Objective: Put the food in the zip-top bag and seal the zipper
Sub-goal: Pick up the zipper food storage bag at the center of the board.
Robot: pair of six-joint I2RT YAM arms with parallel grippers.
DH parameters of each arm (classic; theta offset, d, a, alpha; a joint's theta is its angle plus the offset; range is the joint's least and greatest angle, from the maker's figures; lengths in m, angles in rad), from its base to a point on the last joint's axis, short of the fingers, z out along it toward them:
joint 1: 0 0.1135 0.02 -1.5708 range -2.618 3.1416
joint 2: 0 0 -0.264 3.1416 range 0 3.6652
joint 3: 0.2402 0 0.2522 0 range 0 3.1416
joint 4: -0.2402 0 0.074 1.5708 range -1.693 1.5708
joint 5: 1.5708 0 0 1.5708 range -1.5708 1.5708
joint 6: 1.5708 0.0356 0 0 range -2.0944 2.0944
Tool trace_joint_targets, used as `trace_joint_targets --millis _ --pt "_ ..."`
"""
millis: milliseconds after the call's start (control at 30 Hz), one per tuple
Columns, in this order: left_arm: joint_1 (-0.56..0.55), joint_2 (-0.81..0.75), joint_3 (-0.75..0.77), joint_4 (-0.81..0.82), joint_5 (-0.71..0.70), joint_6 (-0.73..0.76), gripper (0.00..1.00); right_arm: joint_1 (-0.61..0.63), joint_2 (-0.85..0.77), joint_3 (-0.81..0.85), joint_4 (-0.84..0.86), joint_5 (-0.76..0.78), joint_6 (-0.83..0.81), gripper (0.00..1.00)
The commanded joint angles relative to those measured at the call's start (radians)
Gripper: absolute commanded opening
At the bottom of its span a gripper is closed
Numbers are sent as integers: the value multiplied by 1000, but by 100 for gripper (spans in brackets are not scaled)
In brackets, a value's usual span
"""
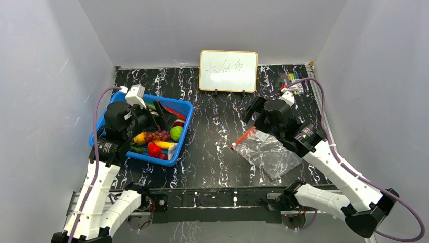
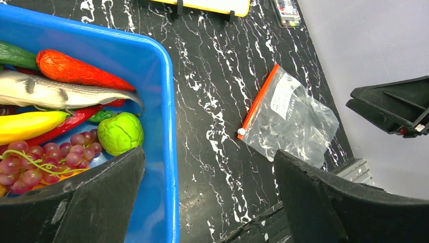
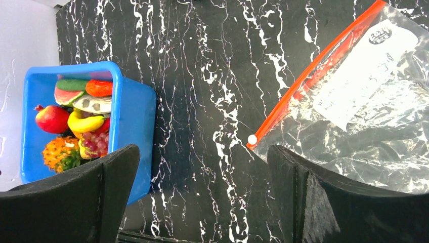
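1. Top external puts your left gripper (image 1: 162, 114) over the basket (image 1: 184, 134) at 9 o'clock on the table (image 1: 212, 147). Its black body hides much of the food (image 1: 162, 136), and the jaw spread is hard to read here.
2. Your right gripper (image 1: 255, 114) sits at 3 o'clock over the far corner of the bag (image 1: 268, 152) and covers the far end of the zipper (image 1: 244, 137). Both of its fingers show.
3. Left wrist settles the left hand: fingers (image 2: 91, 202) spread wide and holding nothing, one over the basket and one over bare table. It also sorts out the grapes (image 2: 40, 157), green fruit (image 2: 120, 132), banana (image 2: 25, 125) and fish (image 2: 60, 93), which blur together from above. The near finger cuts off the basket's near end.
4. Right wrist shows your right hand spread just as wide and empty. One finger (image 3: 344, 202) overlaps the bag's near edge, but it does not touch. This view clearly shows the white slider (image 3: 251, 139) at the zipper's near end and a label (image 3: 364, 71) too small to read.
5. All the food you can see lies in the basket. The bag lies flat at 4 o'clock, well apart from it, with bare table between them. No view shows whether the zipper is sealed.
6. A whiteboard (image 1: 228, 71) stands at 12 o'clock, its writing hard to make out. Markers (image 1: 293, 78) lie at 1 o'clock, beside your right arm.
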Motion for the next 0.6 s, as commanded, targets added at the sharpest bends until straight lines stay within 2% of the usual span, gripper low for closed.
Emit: trace_joint_targets --millis 0,333,400,533,567 --pt "4 -16 6 -19 -31 15 98 -3 0 3 14 36 51 98" --pt "4 -71 -101 36 -11 23 98 -4 120 -3 -33 159 195 93" --pt "4 -80 -129 53 -9 27 98 -2 158 0 -9 180 197 87" --pt "4 -78 -190 98 -32 46 98 -6 256 14 23 229 199 67" --pt "5 -71 -199 104 -40 52 98 -8 289 23 19 241 209 65"
